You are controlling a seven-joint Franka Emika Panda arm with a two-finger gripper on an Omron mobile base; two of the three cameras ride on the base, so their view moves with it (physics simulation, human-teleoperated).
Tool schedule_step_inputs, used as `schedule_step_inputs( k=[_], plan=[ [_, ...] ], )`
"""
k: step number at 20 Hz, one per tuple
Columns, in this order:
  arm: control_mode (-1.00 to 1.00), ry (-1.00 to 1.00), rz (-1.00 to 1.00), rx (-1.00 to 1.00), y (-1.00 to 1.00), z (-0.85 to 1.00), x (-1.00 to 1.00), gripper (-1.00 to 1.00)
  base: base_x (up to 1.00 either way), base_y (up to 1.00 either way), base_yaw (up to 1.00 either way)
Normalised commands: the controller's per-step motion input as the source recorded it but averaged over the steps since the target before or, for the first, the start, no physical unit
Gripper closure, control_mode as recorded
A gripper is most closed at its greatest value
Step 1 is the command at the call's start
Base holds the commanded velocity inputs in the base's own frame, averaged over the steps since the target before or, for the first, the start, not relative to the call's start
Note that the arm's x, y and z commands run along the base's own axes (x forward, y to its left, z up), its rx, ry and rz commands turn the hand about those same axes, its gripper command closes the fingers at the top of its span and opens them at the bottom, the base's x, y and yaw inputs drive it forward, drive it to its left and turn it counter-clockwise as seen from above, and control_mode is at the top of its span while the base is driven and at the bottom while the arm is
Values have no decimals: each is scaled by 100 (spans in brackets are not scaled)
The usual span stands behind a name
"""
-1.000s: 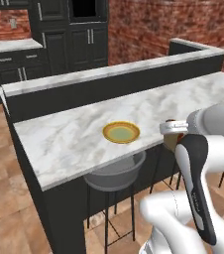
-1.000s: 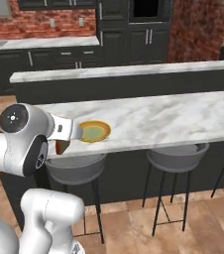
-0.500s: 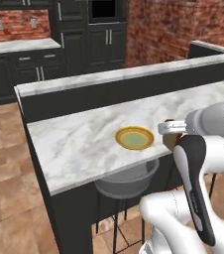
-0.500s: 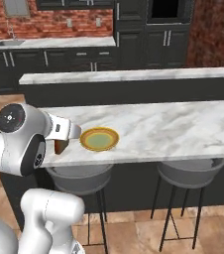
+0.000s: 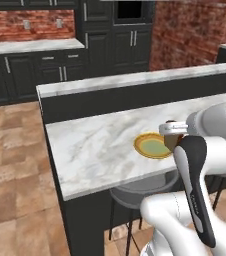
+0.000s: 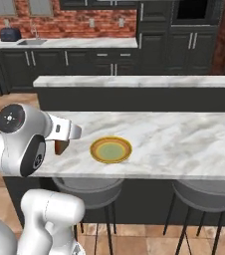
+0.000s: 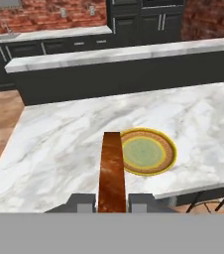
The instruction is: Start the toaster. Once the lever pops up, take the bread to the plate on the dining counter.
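My gripper (image 7: pixel 112 202) is shut on the bread (image 7: pixel 111 168), a brown slice seen edge-on and standing upright between the fingertips (image 7: pixel 84 202). Just ahead and slightly right lies the plate (image 7: pixel 146 151), yellow-rimmed with a pale green centre, on the dining counter (image 7: pixel 54 144). From the right base view, the gripper (image 6: pixel 62 143) holds the bread (image 6: pixel 61 147) over the counter's near edge (image 6: pixel 184 169), left of the plate (image 6: pixel 110 150). In the left base view the bread (image 5: pixel 173 143) hangs just right of the plate (image 5: pixel 151 146). The dark toaster (image 6: pixel 9 34) stands on the far back worktop.
A raised marble-topped black ledge (image 6: pixel 134 81) runs behind the dining counter. Grey stools (image 6: pixel 87 187) (image 6: pixel 204 195) tuck under its near edge. Dark cabinets and a brick wall line the back, and the brown tiled floor (image 5: pixel 15 165) lies open to the left.
Both base views have shifted, so the base has driven along the counter; the plate now sits nearer the gripper. The gripper stays shut on the bread.
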Motion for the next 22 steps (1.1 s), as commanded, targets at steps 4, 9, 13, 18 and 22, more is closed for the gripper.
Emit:
schedule_step_inputs(
  k=[4,9,13,18,22],
  plan=[
    [100,0,0,0,0,0,0,100,43,-23,25],
    [100,0,0,0,0,0,0,100,24,-38,21],
    [100,0,0,0,0,0,0,100,13,-45,18],
    [100,0,0,0,0,0,0,100,22,-43,11],
    [100,0,0,0,0,0,0,100,32,-29,4]
  ],
)
